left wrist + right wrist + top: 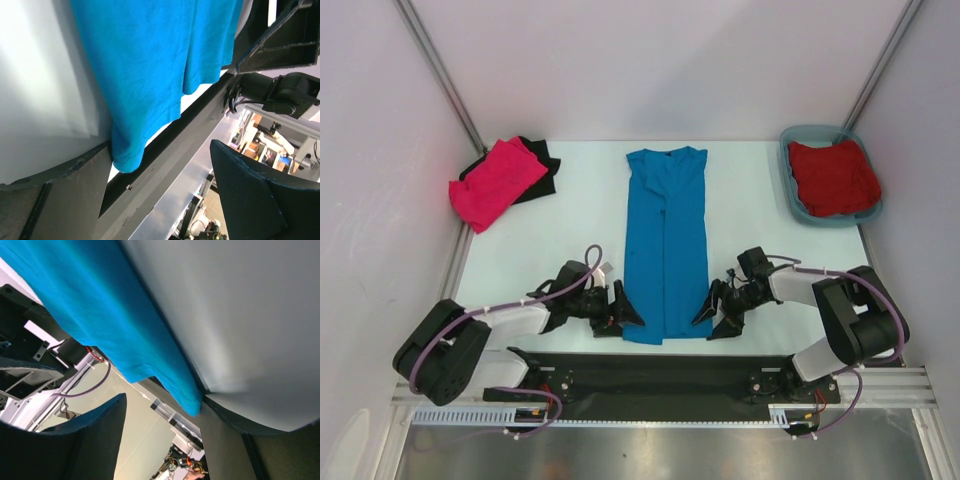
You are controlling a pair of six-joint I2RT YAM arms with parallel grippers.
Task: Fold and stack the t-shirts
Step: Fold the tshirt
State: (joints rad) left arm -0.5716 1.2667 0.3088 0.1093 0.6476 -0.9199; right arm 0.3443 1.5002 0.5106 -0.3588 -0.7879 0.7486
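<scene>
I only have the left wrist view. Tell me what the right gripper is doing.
Observer: The right gripper is at the near right corner of the bright blue cloth t-shirt, jaws open, with that corner beside one finger.
Operator: Describe how the whole shirt lies.
Observer: It is folded into a long narrow strip, collar at the far end.
Operator: Now list the other shirts.
Observer: A hot pink folded t-shirt lies on a black t-shirt at far left; a dark red t-shirt sits in the teal plastic tub at far right.
</scene>
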